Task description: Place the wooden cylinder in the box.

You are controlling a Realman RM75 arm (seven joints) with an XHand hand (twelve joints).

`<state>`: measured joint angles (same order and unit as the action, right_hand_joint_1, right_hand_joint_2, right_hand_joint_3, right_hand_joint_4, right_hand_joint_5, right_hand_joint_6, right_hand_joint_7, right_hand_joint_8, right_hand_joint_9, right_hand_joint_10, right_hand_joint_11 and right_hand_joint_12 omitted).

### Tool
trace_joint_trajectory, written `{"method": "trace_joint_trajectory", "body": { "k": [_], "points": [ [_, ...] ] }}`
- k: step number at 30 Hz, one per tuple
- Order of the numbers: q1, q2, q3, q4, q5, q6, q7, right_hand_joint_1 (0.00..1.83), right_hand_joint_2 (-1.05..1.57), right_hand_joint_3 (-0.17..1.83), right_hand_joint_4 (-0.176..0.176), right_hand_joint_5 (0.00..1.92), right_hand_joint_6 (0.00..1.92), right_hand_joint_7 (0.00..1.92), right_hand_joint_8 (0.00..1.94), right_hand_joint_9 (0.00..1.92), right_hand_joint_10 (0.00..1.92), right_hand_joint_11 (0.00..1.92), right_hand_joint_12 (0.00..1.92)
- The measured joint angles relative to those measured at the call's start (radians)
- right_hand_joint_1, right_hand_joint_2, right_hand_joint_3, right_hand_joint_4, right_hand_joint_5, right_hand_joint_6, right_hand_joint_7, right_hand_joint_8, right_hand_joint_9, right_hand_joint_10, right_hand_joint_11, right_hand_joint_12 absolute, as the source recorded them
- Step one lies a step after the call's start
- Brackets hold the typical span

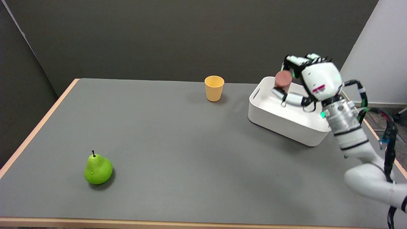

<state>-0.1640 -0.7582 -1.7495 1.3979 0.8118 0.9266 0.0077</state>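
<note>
**Cylinder held over box, release pending**

All places given relative to the white box (287,122), left to right.

- Far left of box, toward the table's near side: green pear (98,169), upright on the grey table (171,140), stem up
- Left of box, near the table's far edge: yellow cup (214,88), upright, apart from the box
- Box itself: open top, handle slot visible in its left end wall; nothing seen lying on the visible part of its floor
- Above the box's far left part: wooden cylinder (283,79), pinched between thumb below and fingers above of the right hand (310,81); clear of the box floor, one round end face toward the camera
- Right of box: forearm and cable loom run down to the frame's lower right

Progress (judgement): pick looks done, carry still under way; cylinder appears over the opening. Left to do: lower, let go, withdraw.

Hard to make out: the hand hides the box's far right wall and part of the interior; fingertip contact on the cylinder's far side not visible; arm is motion-blurred low right; height above the floor cannot be told
</note>
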Motion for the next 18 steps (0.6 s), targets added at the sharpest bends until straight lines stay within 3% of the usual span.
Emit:
{"method": "trace_joint_trajectory", "body": {
  "k": [18],
  "points": [
    [0.151, 0.015, 0.016, -0.282, 0.184, -0.174, 0.053, 0.93, 0.89, 0.74, 0.176, 0.78, 1.52, 0.75, 1.94, 1.06, 1.92, 0.53, 1.92]
  ]
}}
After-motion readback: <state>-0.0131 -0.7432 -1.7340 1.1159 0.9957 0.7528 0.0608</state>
